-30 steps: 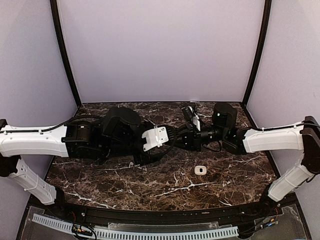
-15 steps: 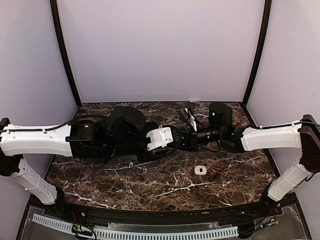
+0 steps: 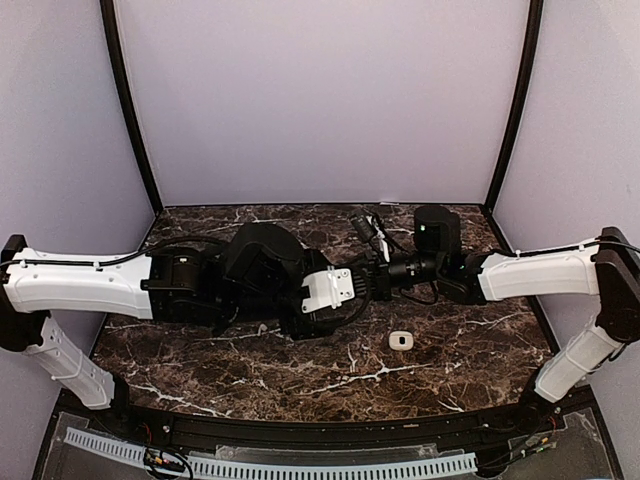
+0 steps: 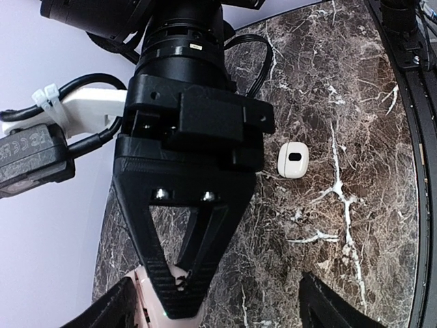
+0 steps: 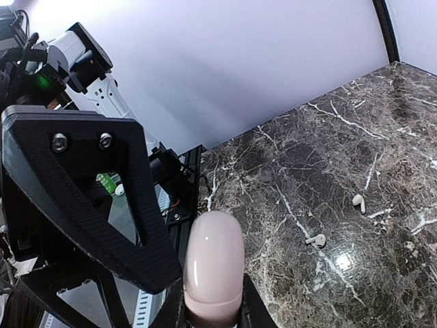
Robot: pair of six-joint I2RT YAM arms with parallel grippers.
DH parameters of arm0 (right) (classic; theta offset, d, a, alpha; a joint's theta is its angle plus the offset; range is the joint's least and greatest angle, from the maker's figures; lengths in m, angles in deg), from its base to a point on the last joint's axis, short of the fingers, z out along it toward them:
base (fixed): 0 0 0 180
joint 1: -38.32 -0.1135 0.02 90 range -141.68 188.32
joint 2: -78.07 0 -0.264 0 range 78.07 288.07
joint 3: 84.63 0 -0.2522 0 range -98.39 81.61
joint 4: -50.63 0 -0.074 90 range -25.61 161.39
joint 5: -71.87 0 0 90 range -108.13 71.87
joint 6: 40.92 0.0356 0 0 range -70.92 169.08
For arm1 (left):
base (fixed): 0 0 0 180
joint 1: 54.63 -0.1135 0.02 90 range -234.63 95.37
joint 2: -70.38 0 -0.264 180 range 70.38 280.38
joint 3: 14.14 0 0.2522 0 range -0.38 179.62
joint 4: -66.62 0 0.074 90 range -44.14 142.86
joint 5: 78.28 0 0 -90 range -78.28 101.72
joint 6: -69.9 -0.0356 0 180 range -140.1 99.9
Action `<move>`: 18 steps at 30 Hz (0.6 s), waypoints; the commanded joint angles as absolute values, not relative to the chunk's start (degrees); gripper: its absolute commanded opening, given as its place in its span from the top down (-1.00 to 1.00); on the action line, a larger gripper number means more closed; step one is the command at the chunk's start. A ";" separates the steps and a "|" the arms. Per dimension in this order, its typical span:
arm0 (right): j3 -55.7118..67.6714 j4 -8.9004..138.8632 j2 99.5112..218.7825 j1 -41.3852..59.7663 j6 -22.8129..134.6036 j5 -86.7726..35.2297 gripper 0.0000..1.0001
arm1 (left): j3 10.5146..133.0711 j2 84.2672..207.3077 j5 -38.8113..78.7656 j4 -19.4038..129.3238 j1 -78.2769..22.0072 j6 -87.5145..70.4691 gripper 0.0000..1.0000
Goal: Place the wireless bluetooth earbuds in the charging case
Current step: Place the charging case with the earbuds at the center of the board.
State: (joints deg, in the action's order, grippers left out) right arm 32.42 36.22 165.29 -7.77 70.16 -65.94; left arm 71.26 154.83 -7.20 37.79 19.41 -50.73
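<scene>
1. Since a second ago, your left arm has pushed further across toward the right one, and the right gripper [image 5: 214, 314] has moved a little toward the left one.
2. Your right gripper is clamped on a pale pink case [image 5: 214, 263], whose rounded end sticks out past the fingertips. I judge this to be the charging case, held out so the other hand can work on it.
3. Your left gripper [image 4: 220, 304] stands spread wide, one finger on either side of the right gripper's tips. It looks poised to take hold and is not gripping anything.
4. Both earbuds [image 5: 315, 240] [image 5: 358, 201] lie loose on the marble table [image 5: 382, 137]. They are near each other, well beyond the right fingertips, and neither is in a case.
5. A white case [image 4: 293, 159] lies on the marble beside the right gripper, apart from it.
6. The grey block [image 4: 27, 147] by the right wrist bears small marks that are too small to read. Neither case shows a brand.
</scene>
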 commanded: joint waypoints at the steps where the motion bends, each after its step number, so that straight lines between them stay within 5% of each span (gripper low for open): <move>1: 30.88 35.59 164.86 -7.65 69.59 -65.50 1.00 | 70.02 151.46 -7.64 38.55 19.46 -50.16 -0.65; 18: 32.44 34.69 162.30 -7.91 70.45 -66.39 1.00 | 69.45 152.74 -9.13 38.30 17.56 -49.70 -0.61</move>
State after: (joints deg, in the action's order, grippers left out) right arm 32.42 36.94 164.52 -7.77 70.23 -65.96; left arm 68.86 152.22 -8.56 38.97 18.62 -50.56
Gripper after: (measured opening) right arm 0.182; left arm 0.808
